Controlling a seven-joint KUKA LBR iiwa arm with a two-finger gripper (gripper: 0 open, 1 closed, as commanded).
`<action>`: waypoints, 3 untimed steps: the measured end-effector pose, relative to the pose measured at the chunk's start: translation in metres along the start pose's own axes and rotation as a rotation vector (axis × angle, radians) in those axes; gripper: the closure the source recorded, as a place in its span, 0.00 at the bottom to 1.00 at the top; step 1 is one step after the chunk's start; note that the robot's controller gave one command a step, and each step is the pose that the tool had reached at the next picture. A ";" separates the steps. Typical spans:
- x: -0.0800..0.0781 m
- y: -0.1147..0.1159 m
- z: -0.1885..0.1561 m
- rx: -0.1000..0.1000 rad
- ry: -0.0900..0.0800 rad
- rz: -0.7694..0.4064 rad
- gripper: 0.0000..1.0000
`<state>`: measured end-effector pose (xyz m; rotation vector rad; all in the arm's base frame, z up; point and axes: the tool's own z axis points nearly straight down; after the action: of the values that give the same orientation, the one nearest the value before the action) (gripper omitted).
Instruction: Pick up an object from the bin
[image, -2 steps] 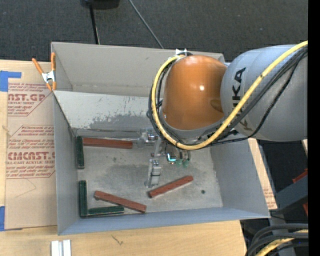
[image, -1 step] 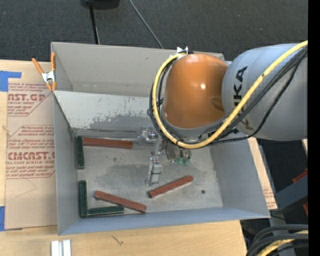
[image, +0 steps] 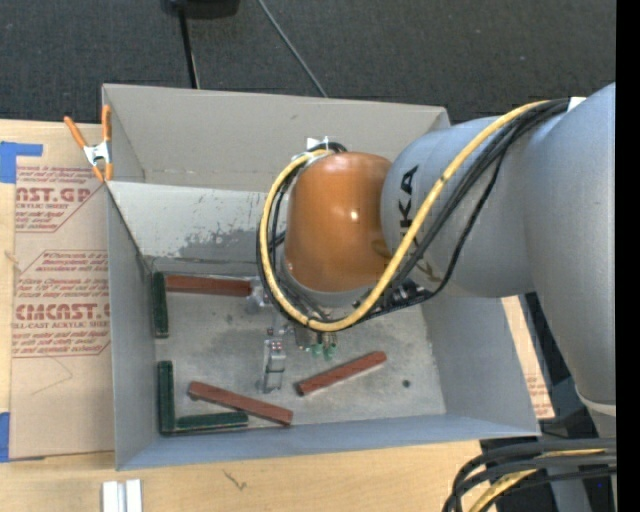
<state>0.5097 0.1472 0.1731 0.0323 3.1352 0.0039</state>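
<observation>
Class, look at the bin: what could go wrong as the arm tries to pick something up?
The hand sits over bare floor between the tilted reddish-brown bar and the lower reddish-brown bar, so going straight down may grasp nothing. The lower bar lies close to a dark green strip by the front wall; a grab there could drag both.

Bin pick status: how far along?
Done: gripper looks low inside the grey metal bin. In hand: nothing visibly held; it sits just left of the slanted red-brown flat stick. Left: grasp and lift.
</observation>
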 end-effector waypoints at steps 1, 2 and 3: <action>0.004 0.045 0.018 0.003 0.007 0.225 0.00; 0.020 0.040 0.036 0.003 0.006 0.145 0.00; 0.024 0.038 0.104 0.003 0.007 0.278 0.00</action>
<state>0.4875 0.1863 0.0690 0.4675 3.1082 0.0007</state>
